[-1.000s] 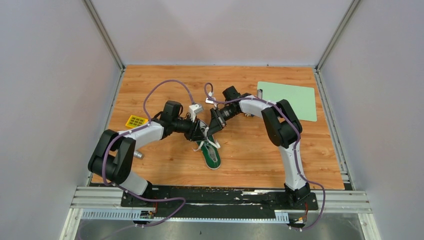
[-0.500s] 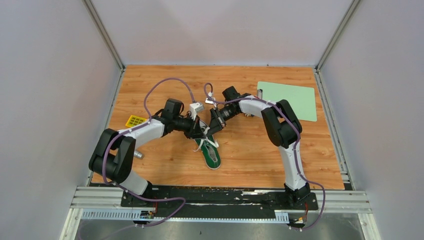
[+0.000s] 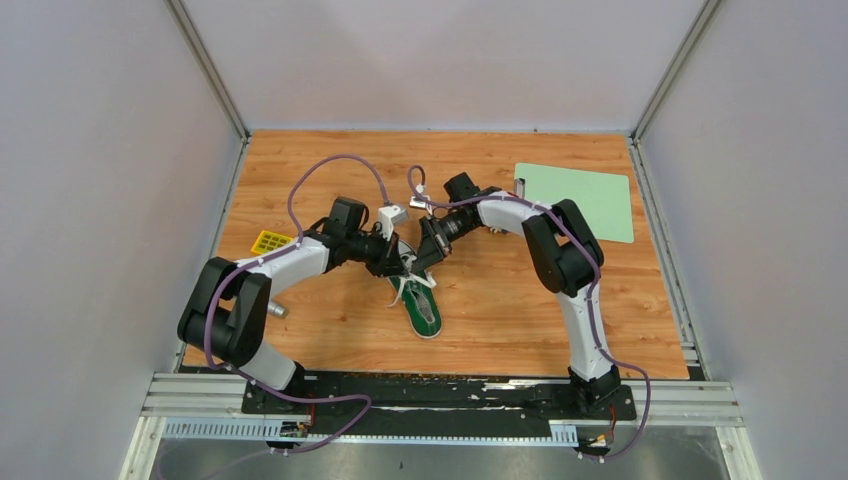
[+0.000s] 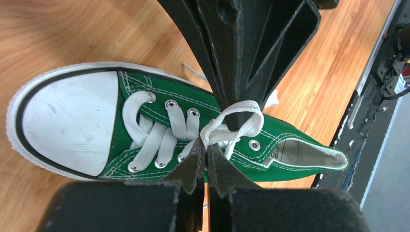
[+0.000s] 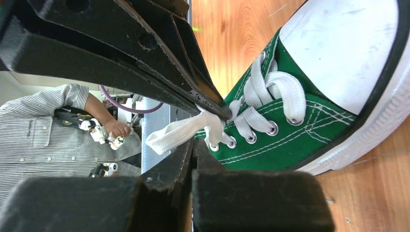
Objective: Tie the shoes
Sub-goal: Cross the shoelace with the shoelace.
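A small green sneaker (image 3: 426,312) with a white toe cap lies mid-table, toe toward the far side. Both grippers meet over its laces. In the left wrist view the sneaker (image 4: 159,99) lies with its toe to the left, and my left gripper (image 4: 206,141) is shut on a white lace strand (image 4: 212,131) at the upper eyelets. A lace loop (image 4: 244,112) wraps the right gripper's fingers (image 4: 232,72) coming down from above. In the right wrist view my right gripper (image 5: 194,142) is shut on a flat white lace loop (image 5: 171,136) beside the sneaker (image 5: 300,126).
A yellow gridded block (image 3: 271,242) lies on the far side of the left arm. A small metal cylinder (image 3: 277,311) sits by its elbow. A pale green mat (image 3: 578,200) lies at the far right. A person in a striped shirt (image 5: 43,130) shows beyond the table edge.
Both grippers closed on the laces over the last second. The left wrist shifted slightly left and toward the far side. The shoe stayed in place.
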Robot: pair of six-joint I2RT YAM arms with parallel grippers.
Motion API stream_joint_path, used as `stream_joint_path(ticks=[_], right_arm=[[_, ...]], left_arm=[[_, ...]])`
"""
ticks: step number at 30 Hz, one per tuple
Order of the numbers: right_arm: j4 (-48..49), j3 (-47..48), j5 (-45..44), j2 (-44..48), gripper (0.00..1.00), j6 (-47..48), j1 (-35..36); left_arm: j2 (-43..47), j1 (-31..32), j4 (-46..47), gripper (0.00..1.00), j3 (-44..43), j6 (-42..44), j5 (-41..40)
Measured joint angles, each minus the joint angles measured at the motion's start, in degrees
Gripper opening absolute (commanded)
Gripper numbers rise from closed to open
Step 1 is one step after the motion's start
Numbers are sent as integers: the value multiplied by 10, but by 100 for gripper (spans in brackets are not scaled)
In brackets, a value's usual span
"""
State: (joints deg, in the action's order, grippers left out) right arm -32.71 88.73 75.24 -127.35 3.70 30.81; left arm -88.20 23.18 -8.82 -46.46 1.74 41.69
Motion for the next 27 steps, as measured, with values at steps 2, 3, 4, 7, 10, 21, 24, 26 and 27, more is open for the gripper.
stream_joint_path(ticks=[2,3,4,7,10,21,24,26,27], right_arm=[[0,0,3,0,0,-3,2],[1,-2,5,0,0,-5,3],[2,-3,8,0,0,-7,4],[3,-10,13,0,1,-11,8],[4,-17,14,1,6,-13,9],[6,-33,-81,46,20,-7,-21],[4,-24,-109,43,21,-7,-18],[6,-9,-131,33,22,-7,-16],[7,-3,-136,28,23,-7,-14]], left_arm=[[0,0,14,0,0,-9,-2],[-1,0,22,0,0,-13,-3],[-1,0,28,0,0,-16,-3],[-7,1,54,0,5,-26,-5],[-14,1,73,0,12,-31,-8],[-16,12,83,0,17,-24,-35],[-16,17,78,0,17,-19,-47],[-15,22,74,0,17,-15,-58],[-14,23,73,0,17,-14,-61]])
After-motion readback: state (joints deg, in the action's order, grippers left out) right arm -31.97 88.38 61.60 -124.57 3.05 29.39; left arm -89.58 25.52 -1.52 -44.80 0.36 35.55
